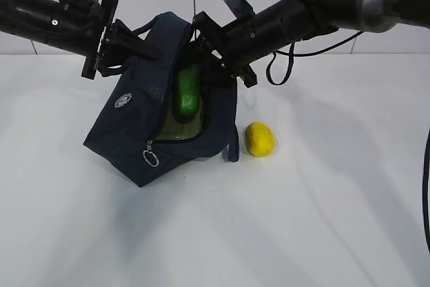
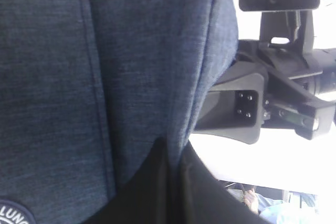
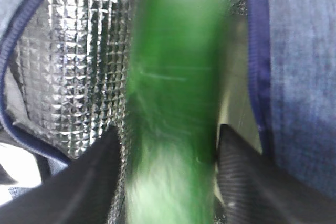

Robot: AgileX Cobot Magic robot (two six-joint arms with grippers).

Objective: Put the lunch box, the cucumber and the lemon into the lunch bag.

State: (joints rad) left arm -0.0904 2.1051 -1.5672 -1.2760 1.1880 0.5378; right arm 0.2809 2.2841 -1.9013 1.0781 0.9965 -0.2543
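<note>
The navy lunch bag (image 1: 134, 132) leans on the table with its mouth open toward me and its foil lining (image 3: 79, 51) showing. My left gripper (image 1: 138, 42) is shut on the bag's upper fabric (image 2: 79, 77) and holds it up. The pale green lid of the lunch box (image 1: 181, 129) shows inside the bag. The dark green cucumber (image 1: 188, 92) stands upright in the bag mouth on the box. In the right wrist view the cucumber (image 3: 173, 77) is blurred between the fingers of my right gripper (image 3: 168, 140), which is closed on it and sits at the bag's top edge (image 1: 205, 44). The yellow lemon (image 1: 259, 139) lies on the table right of the bag.
The white table (image 1: 322, 220) spreads around the bag and lemon. The bag's metal ring pull (image 1: 150, 159) hangs at the front corner. The right arm's body (image 2: 273, 98) shows beyond the bag in the left wrist view.
</note>
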